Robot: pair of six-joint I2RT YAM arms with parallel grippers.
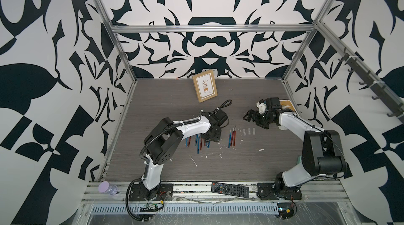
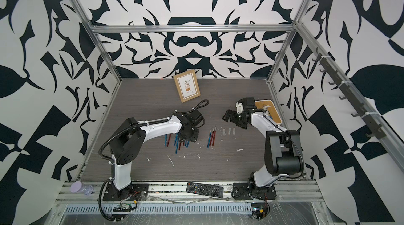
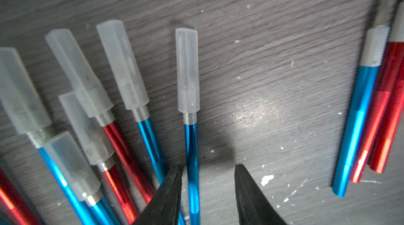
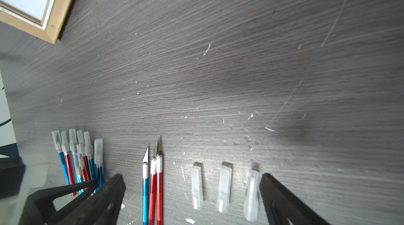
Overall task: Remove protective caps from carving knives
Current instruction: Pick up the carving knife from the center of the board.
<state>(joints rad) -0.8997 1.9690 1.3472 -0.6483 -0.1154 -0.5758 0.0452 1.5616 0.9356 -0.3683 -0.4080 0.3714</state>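
Several carving knives [image 1: 197,147] with whitish protective caps [image 3: 122,64] on them lie fanned under my left gripper [image 1: 207,142]. In the left wrist view that gripper [image 3: 209,167] stands open. A capped blue knife [image 3: 192,158] lies between its fingers, close against one finger [image 3: 172,186] and apart from the other. Three bare knives [image 1: 232,136] lie side by side to the right, also in the right wrist view [image 4: 153,180]. Beyond them three loose caps [image 4: 223,186] lie in a row. My right gripper [image 4: 192,177] hangs open and empty above them, seen in both top views [image 2: 227,116].
A wooden picture frame [image 1: 205,86] leans at the back. A wood-lined tray [image 2: 270,110] sits at the far right behind the right arm. A black remote [image 1: 230,189] and a purple-lidded jar [image 1: 108,187] lie on the front rail. White flecks [image 1: 193,160] dot the table.
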